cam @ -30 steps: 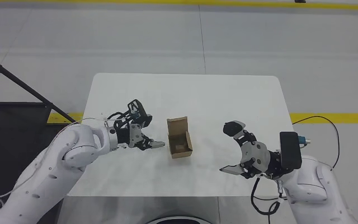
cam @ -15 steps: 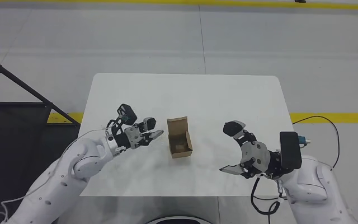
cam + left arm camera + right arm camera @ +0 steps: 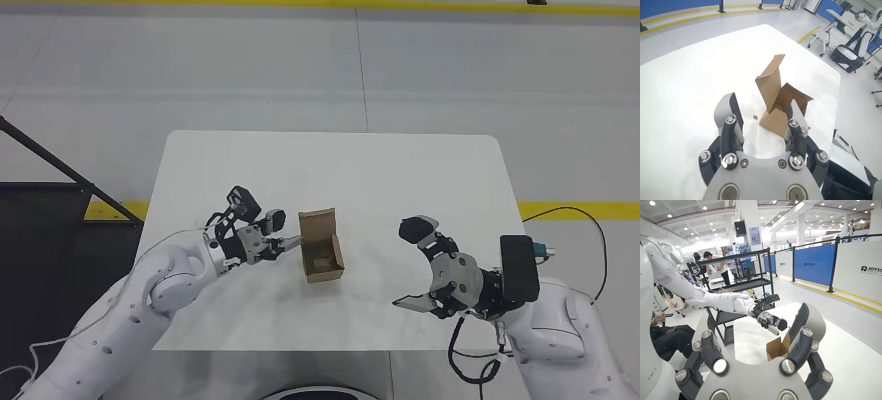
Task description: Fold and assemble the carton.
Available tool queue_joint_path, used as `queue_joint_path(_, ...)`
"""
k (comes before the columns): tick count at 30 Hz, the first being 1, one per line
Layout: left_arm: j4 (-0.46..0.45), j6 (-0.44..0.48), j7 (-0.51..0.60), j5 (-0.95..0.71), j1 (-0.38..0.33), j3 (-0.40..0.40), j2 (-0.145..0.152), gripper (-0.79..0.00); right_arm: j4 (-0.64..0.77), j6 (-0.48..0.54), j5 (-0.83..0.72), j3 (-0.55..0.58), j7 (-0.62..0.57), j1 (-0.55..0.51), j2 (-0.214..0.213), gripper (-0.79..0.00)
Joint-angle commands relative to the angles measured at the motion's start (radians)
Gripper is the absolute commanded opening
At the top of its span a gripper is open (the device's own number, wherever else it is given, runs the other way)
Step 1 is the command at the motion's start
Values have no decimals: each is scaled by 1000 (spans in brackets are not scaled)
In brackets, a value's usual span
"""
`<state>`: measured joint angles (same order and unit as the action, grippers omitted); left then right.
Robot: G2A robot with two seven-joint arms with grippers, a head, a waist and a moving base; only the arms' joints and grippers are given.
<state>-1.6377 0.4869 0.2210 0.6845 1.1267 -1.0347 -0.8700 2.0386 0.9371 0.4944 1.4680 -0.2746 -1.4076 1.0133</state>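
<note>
Brown scrap (image 3: 755, 117), maybe cardboard, beside carton (image 3: 772, 119)

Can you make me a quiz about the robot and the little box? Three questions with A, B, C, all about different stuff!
1. Where is the carton?
A. on the floor
B. on the white table
C. on a shelf

2. What colour is the carton?
A. brown
B. blue
C. green

3. How is its top?
A. taped shut
B. squashed flat
C. open, with a flap standing up

Answers:
1 B: the top view shows it near the table's middle.
2 A: it is plain brown cardboard.
3 C: the left wrist view looks into it, beside the raised flap.
</note>
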Motion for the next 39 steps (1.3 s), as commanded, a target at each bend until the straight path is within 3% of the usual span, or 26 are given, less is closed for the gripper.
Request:
queue_joint_path(1,13,-2,-4,1,-9,11,-6,-286,0,0,0,0,0,0,0,0)
queue_joint_path(20,123,32,-28,-79,-73,71,-62,-502,0,0,0,0,0,0,0,0)
queue_joint_path(28,158,58,-23,-97,-97,79,-80,-779,0,0,0,0,0,0,0,0)
queue_joint_path(39,201,117,-28,-99,-133,84,-101,-785,0,0,0,0,0,0,0,0)
